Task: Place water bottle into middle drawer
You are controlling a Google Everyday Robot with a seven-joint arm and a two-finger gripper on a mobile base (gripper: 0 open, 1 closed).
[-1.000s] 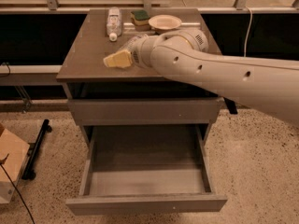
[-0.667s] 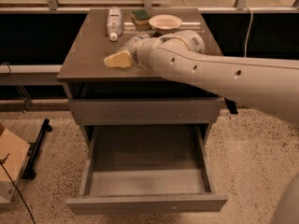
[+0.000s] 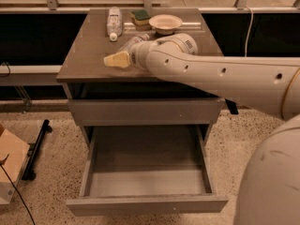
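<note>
Room for the drop is ready at the bottom of the frame: the middle drawer (image 3: 145,178) stands pulled out with its grey floor bare, below the taller drawer front (image 3: 145,111), which is closed. Above that, on the cabinet top (image 3: 86,57), the gripper (image 3: 117,60) sits low over the left-centre of the surface, its pale yellowish tip pointing toward the left edge. Whether it is spread or closed cannot be told, because the wrist and the white arm cover that part. The water bottle (image 3: 130,43) lies slanted on the top just behind the wrist, with only part of its crinkled clear body showing, and it does not look gripped yet. The step in hand therefore seems to be getting a hold on it. A good grasp would come across the bottle's body near its middle, squarely and not at a slant, since a round bottle lying down is likely to roll away from a glancing touch. The thin plastic should give, so a light squeeze ought to do. Further back, the capped bottle (image 3: 114,20) lies near, with the sponge (image 3: 140,17) and the bowl (image 3: 165,23) beyond, so any repositioning should stay short of them. Once the bottle is held, it should be lifted clear of the top's front edge, then lowered well into the drawer before it is let go.
</note>
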